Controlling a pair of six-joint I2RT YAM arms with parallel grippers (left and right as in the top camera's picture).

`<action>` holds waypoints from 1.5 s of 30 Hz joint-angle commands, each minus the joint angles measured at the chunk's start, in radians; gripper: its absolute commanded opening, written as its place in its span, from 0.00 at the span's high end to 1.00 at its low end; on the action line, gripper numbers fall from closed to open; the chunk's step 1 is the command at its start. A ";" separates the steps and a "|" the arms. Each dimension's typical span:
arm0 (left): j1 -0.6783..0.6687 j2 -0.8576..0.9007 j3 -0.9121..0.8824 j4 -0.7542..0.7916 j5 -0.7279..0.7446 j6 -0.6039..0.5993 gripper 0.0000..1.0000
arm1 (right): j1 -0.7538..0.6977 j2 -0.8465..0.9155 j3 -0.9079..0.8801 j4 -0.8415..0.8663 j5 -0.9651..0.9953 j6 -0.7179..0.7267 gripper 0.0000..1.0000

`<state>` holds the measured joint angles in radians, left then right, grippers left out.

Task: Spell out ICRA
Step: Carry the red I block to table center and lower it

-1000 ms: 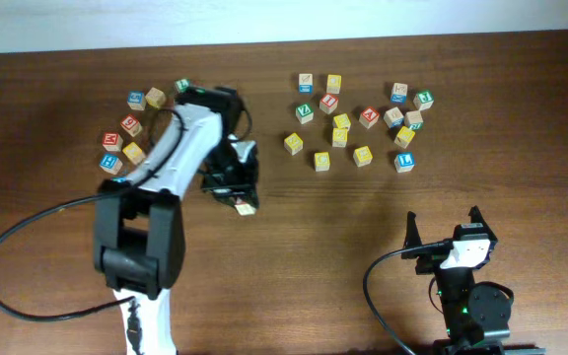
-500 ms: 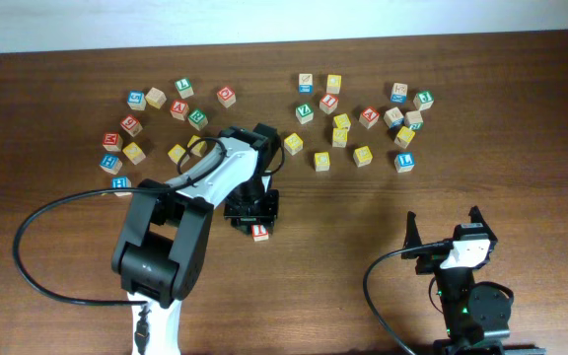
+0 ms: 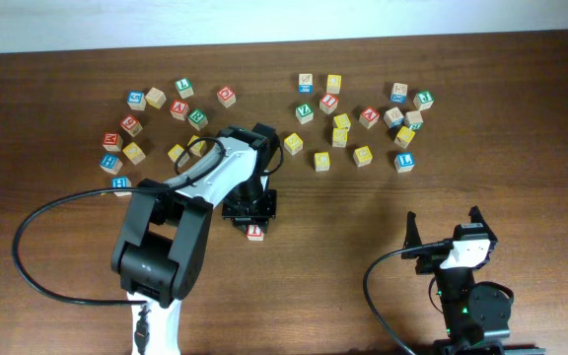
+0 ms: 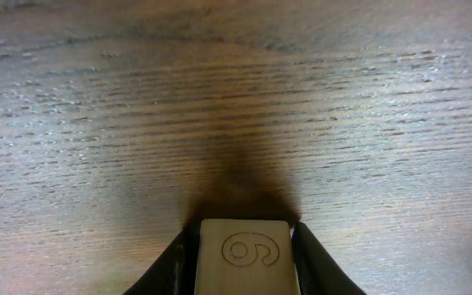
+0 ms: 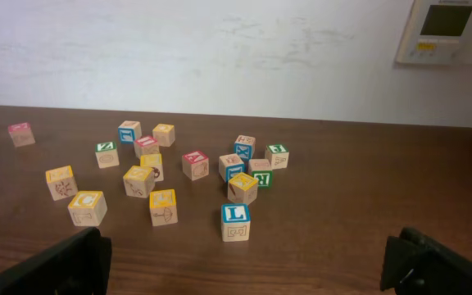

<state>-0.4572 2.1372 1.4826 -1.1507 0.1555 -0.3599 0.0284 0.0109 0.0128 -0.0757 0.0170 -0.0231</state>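
Note:
My left gripper [image 3: 254,227] is shut on a wooden letter block [image 3: 255,232] with a red face, low over the bare table at centre. In the left wrist view the block [image 4: 244,256] sits between the two fingers and shows an engraved figure like a 6. My right gripper [image 3: 444,237] is open and empty at the front right, far from the blocks. In the right wrist view [image 5: 244,266] its fingers frame an L block [image 5: 235,221].
One cluster of letter blocks [image 3: 166,123] lies at the back left. Another cluster [image 3: 358,123] lies at the back right. A black cable [image 3: 57,222] loops left of the left arm.
The left arm swung from the left cluster to the table centre with the block in its fingers, then shifted slightly left. The right arm has not moved.

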 commanded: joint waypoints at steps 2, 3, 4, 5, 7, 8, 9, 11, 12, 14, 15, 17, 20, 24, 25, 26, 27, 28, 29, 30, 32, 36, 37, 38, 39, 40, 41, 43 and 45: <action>0.002 0.015 0.011 0.033 -0.022 0.005 0.73 | -0.003 -0.007 -0.007 -0.006 -0.002 0.004 0.02; 0.002 0.015 0.026 0.033 -0.022 0.005 0.73 | -0.003 -0.007 -0.007 -0.006 -0.003 0.005 0.02; 0.002 0.015 0.032 0.036 -0.022 0.005 0.74 | -0.003 -0.007 -0.007 -0.006 -0.002 0.005 0.02; 0.002 0.015 0.036 0.040 -0.022 0.005 0.74 | -0.003 -0.007 -0.007 -0.006 -0.003 0.005 0.02; 0.002 0.015 0.037 0.051 -0.023 0.004 0.75 | -0.003 -0.007 -0.007 -0.006 -0.002 0.004 0.02; 0.002 0.015 0.037 0.056 -0.024 0.004 0.75 | -0.003 -0.007 -0.007 -0.006 -0.002 0.005 0.02; 0.002 0.015 0.037 0.058 -0.034 -0.007 0.75 | -0.003 -0.007 -0.007 -0.006 -0.002 0.004 0.02; 0.002 0.015 0.037 0.059 -0.078 -0.051 0.72 | -0.003 -0.007 -0.007 -0.006 -0.002 0.004 0.02; 0.002 0.015 0.037 0.059 -0.077 -0.051 0.71 | -0.003 -0.007 -0.007 -0.006 -0.002 0.005 0.02; 0.002 0.015 0.037 0.055 -0.077 -0.051 0.71 | -0.003 -0.007 -0.007 -0.006 -0.002 0.004 0.02; 0.002 0.015 0.037 0.055 -0.077 -0.051 0.71 | -0.003 -0.007 -0.007 -0.006 -0.002 0.005 0.02; 0.002 0.015 0.037 0.055 -0.074 -0.051 0.66 | -0.003 -0.007 -0.007 -0.006 -0.003 0.005 0.02; 0.002 0.015 0.037 0.055 -0.069 -0.051 0.65 | -0.003 -0.007 -0.007 -0.006 -0.003 0.005 0.02; 0.002 0.015 0.037 0.055 -0.021 -0.051 0.73 | -0.003 -0.007 -0.007 -0.006 -0.002 0.005 0.02; 0.002 0.015 0.037 0.055 -0.021 -0.051 0.74 | -0.003 -0.007 -0.007 -0.006 -0.003 0.005 0.02; 0.002 0.015 0.037 0.055 -0.016 -0.051 0.73 | -0.003 -0.007 -0.007 -0.006 -0.003 0.004 0.02; 0.002 0.015 0.037 0.055 -0.002 -0.052 0.73 | -0.003 -0.007 -0.007 -0.006 -0.002 0.005 0.02; 0.002 0.015 0.037 0.055 0.014 -0.052 0.73 | -0.003 -0.007 -0.007 -0.006 -0.002 0.004 0.02; 0.002 0.015 0.037 0.056 0.027 -0.052 0.73 | -0.003 -0.007 -0.007 -0.006 -0.003 0.005 0.02; 0.002 0.015 0.037 0.056 0.033 -0.052 0.73 | -0.003 -0.007 -0.007 -0.006 -0.002 0.004 0.02; 0.002 0.015 0.037 0.056 0.033 -0.052 0.73 | -0.003 -0.007 -0.007 -0.006 -0.002 0.005 0.02; 0.002 0.015 0.037 0.068 0.031 -0.051 0.72 | -0.003 -0.007 -0.007 -0.006 -0.002 0.005 0.02; 0.002 0.015 0.037 0.078 0.031 -0.051 0.72 | -0.003 -0.007 -0.007 -0.006 -0.002 0.005 0.02; 0.002 0.015 0.037 0.085 0.031 -0.052 0.73 | -0.003 -0.007 -0.007 -0.006 -0.002 0.005 0.02; 0.002 0.015 0.037 0.089 0.026 -0.052 0.73 | -0.003 -0.007 -0.007 -0.006 -0.002 0.005 0.02; 0.002 0.015 0.037 0.089 0.012 -0.060 0.73 | -0.003 -0.007 -0.007 -0.006 -0.003 0.005 0.02; 0.002 0.015 0.037 0.088 -0.003 -0.066 0.73 | -0.003 -0.007 -0.007 -0.006 -0.002 0.004 0.02; 0.002 0.015 0.037 0.088 -0.006 -0.067 0.71 | -0.003 -0.007 -0.007 -0.006 -0.002 0.004 0.02; 0.002 0.015 0.037 0.088 -0.006 -0.066 0.69 | -0.003 -0.007 -0.007 -0.006 -0.002 0.005 0.02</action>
<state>-0.4572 2.1376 1.5112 -1.0718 0.1753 -0.4133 0.0284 0.0109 0.0128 -0.0757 0.0170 -0.0235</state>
